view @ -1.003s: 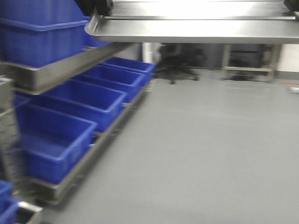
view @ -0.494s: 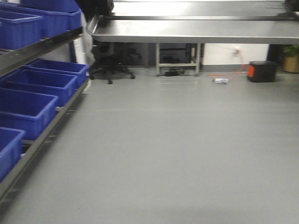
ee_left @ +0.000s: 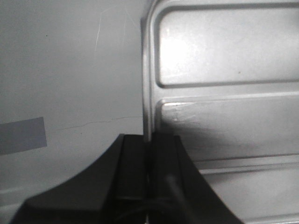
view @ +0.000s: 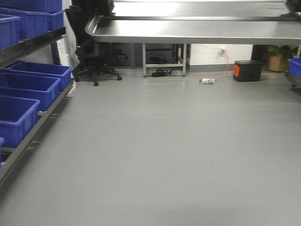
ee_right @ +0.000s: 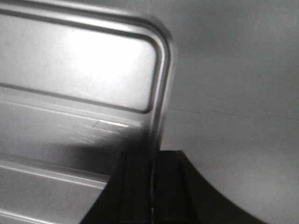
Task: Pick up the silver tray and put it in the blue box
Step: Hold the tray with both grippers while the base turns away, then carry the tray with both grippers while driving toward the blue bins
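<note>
The silver tray [view: 188,30] is held up across the top of the front view, long side toward the camera, and it stays level. My left gripper [ee_left: 149,137] is shut on the tray's left rim [ee_left: 147,70], with the ridged floor [ee_left: 224,93] to its right. At the other end, my right gripper [ee_right: 153,154] is shut on the right rim, the tray floor [ee_right: 70,93] lying to its left. Blue boxes [view: 28,87] sit in a row on a metal rack at the left, well below and left of the tray. Grey floor shows under both grippers.
A black office chair [view: 94,61] stands at the back left by the rack's end. Behind are a metal table frame [view: 162,59], a black and orange case [view: 247,70], a potted plant [view: 280,59] and a small item on the floor [view: 207,81]. Another blue crate [view: 296,66] shows at the right edge.
The front view has swung to the right: the rack of blue boxes slid to the left edge and the back wall came into view. The tray stays gripped at both ends.
</note>
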